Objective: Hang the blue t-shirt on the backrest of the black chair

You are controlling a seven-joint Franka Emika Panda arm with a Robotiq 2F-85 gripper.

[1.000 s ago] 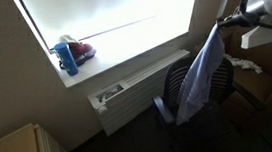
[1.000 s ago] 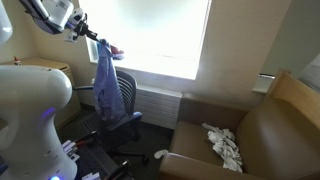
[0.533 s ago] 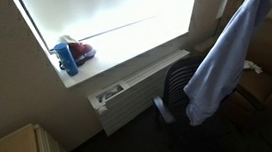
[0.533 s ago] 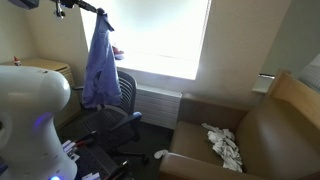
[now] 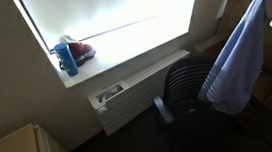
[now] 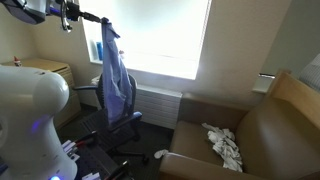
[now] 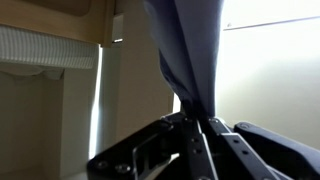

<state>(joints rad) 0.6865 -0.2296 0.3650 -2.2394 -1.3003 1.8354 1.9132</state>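
Observation:
The blue t-shirt (image 5: pixel 237 61) hangs full length from my gripper (image 6: pixel 103 19), which is shut on its top edge. In both exterior views the shirt dangles over the black chair (image 5: pixel 183 90), its lower part in front of the backrest (image 6: pixel 127 92). In the wrist view the fingers (image 7: pixel 198 120) pinch the shirt's cloth (image 7: pixel 188 55), which stretches away from the jaws. The chair stands below the bright window.
A windowsill holds a blue bottle (image 5: pixel 67 58) and a red item (image 5: pixel 81 50). A radiator (image 5: pixel 137 86) runs under the window. A brown armchair (image 6: pixel 250 135) holds a crumpled white cloth (image 6: pixel 224 144). A white robot base (image 6: pixel 30 110) stands near the chair.
The gripper has carried the shirt sideways and higher; the shirt has swung and now hangs over the chair's backrest area.

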